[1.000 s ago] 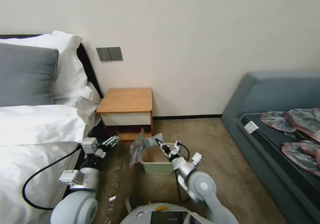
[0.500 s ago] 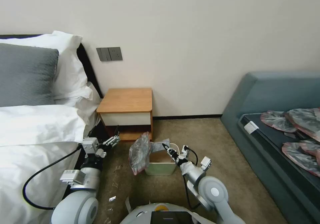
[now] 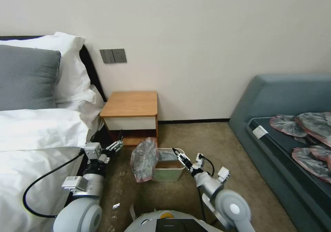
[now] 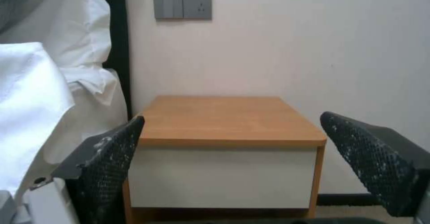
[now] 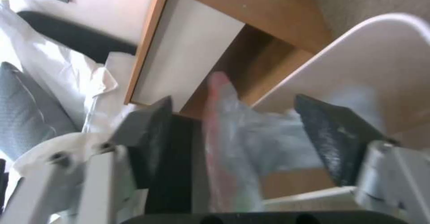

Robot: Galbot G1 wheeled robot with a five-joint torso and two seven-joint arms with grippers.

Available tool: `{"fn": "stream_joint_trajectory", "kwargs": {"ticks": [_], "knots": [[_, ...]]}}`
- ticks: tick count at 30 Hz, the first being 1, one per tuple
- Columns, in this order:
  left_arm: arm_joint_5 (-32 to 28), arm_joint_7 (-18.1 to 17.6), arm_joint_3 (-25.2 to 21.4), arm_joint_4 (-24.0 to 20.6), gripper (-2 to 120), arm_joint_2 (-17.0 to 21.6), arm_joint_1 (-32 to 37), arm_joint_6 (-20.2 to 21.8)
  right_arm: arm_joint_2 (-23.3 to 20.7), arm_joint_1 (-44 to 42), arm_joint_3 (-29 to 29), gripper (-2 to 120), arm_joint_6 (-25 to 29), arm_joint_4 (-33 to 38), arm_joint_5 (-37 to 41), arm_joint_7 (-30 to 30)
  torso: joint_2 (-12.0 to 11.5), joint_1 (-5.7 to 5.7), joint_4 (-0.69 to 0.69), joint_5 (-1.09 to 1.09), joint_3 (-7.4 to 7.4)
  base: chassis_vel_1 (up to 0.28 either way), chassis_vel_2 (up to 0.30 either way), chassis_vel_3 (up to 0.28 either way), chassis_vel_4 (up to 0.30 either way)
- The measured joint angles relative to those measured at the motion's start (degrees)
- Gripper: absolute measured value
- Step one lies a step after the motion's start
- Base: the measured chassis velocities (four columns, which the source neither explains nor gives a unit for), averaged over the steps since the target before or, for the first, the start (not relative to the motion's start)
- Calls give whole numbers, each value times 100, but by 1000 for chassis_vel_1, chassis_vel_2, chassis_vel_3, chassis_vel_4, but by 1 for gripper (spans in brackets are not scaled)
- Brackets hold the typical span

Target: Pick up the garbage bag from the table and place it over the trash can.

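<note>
The garbage bag (image 3: 144, 159) is a crinkly grey lump with a pinkish-red rim, hanging over the left side of the trash can (image 3: 169, 172), with a strip of it reaching into the bin. My right gripper (image 3: 176, 152) hovers over the bin's right rim, open. In the right wrist view the bag (image 5: 228, 143) lies between and beyond the spread fingers (image 5: 331, 136), by the bin's cream rim (image 5: 358, 66). The table (image 3: 130, 103) stands behind with a bare top. My left gripper (image 3: 115, 145) waits open, low before the table (image 4: 228, 120).
A bed with white bedding (image 3: 34, 135) runs along the left, close to my left arm. A blue sofa (image 3: 282, 97) on the right holds several more bags (image 3: 310, 128). Carpet (image 3: 213, 139) lies open between the bin and the sofa.
My right arm has drawn back to the right. The bag, held up over the bin a second ago, now sags down the bin's left side. The left arm has not moved.
</note>
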Motion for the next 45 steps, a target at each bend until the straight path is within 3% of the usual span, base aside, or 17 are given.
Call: {"fn": "stream_joint_trajectory", "kwargs": {"ticks": [7,9,11,15,24,30,34,45], "knots": [[76,-48,91,69,100,43,-10,26,16,-32,186,94,4,106,43,-3,0,0,1,1,0,0,0,0,0],[208,-96,300,189,100,80,2,46,31,9,198,100,12,121,40,-7,0,0,1,1,0,0,0,0,0],[267,-117,415,237,100,96,15,51,38,18,198,100,14,127,35,-13,0,0,1,1,0,0,0,0,0],[602,-235,1156,465,94,171,109,65,61,37,227,100,29,134,22,-45,0,0,1,1,0,0,0,0,0],[920,-277,1906,935,88,297,136,44,69,50,323,100,55,74,8,-133,0,0,1,1,0,0,0,0,0],[916,-401,2123,1228,80,303,96,102,120,14,329,100,74,39,-26,-215,0,1,0,1,0,0,0,0,0],[904,-633,2244,1526,63,283,-15,227,159,-33,352,100,82,30,-80,-343,0,1,0,1,0,0,0,0,0],[1205,-1038,2254,1952,60,114,-187,342,158,-105,282,100,88,-165,-270,-589,0,0,1,1,1,0,0,0,0]]}}
